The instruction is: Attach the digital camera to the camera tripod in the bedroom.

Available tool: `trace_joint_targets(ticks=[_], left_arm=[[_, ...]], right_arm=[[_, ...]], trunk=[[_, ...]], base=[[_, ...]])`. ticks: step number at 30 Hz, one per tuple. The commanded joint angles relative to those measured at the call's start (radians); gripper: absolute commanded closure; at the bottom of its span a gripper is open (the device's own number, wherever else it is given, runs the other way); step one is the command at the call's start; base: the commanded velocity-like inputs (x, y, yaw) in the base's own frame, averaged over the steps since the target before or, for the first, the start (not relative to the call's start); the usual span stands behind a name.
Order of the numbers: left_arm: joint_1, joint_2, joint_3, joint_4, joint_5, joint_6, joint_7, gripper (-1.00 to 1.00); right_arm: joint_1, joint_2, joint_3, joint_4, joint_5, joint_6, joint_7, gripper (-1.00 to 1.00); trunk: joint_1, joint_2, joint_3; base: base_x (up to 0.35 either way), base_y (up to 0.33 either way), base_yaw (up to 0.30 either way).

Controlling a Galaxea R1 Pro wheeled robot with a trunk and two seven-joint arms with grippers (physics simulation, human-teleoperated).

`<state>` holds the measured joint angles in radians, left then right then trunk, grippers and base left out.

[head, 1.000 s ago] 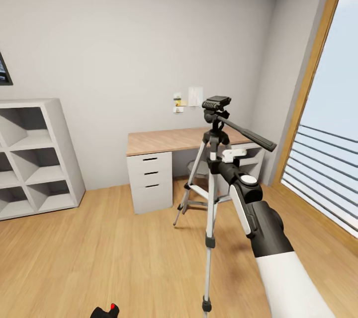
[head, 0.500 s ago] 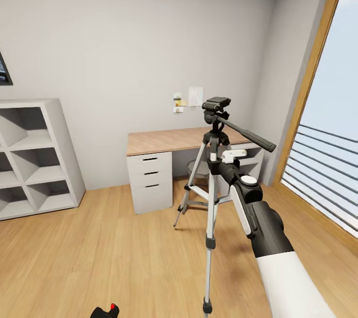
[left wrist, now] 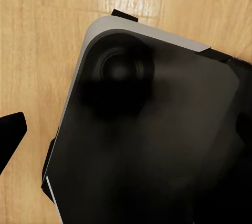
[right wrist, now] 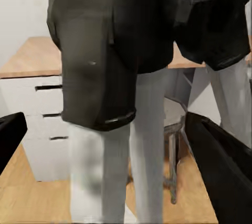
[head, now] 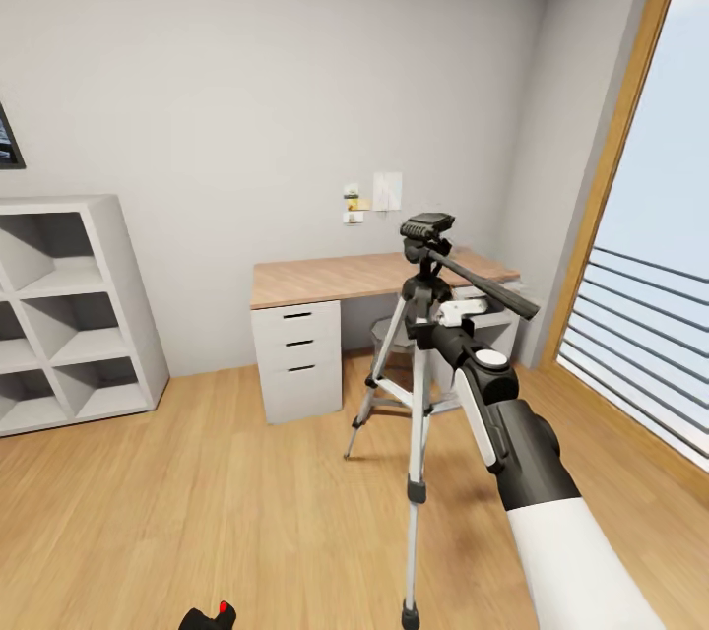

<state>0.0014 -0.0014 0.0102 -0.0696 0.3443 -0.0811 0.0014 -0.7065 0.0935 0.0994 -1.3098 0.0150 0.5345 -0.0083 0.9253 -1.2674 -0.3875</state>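
Bedroom scene, head view: camera tripod (head: 418,384) stands on the wood plank floor (head: 197,512) in front of the tabletop (head: 335,278), legs spread, dark head up top with the long black pan handle (head: 483,285) pointing toward the window (head: 650,246). Right arm (head: 512,443) reaches forward to the tripod; right claw (head: 433,320) sits at the upper column just under the head, mostly hidden behind the wrist. In the right wrist view the dark tripod joint and pale legs are very close, between two black fingertips (right wrist: 223,166) set wide apart on either side, so the right claw reads as spread open and not clamped on the tripod.

Digital camera (head: 212,618) shows at the bottom edge of the head view, black with a red dot on top. In the left wrist view its black body and lens bump (left wrist: 123,69) are right against the lens, over the wood floor; one black fingertip (left wrist: 10,132) visible beside it. Cannot tell if the left claw is clamped on it.

White cube shelf (head: 69,315) stands against the wall at left, white drawer unit (head: 295,359) under the tabletop.
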Motion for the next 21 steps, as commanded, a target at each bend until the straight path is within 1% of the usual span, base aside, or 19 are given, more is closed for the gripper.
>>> trace_joint_targets(ticks=[1,21], left_arm=[[0.000,0.000,0.001,-0.001,0.004,-0.002,0.000,-1.00],[0.000,-0.001,0.001,-0.001,0.004,-0.002,0.000,-1.00]], right_arm=[[-0.001,0.000,0.000,0.000,0.002,0.005,-0.001,-1.00],[-0.001,-0.002,0.000,0.003,0.002,0.004,-0.001,-1.00]], trunk=[[0.000,-0.001,-0.001],[0.000,-0.001,-0.001]], base=[[0.000,0.000,0.000],[0.000,0.000,0.000]])
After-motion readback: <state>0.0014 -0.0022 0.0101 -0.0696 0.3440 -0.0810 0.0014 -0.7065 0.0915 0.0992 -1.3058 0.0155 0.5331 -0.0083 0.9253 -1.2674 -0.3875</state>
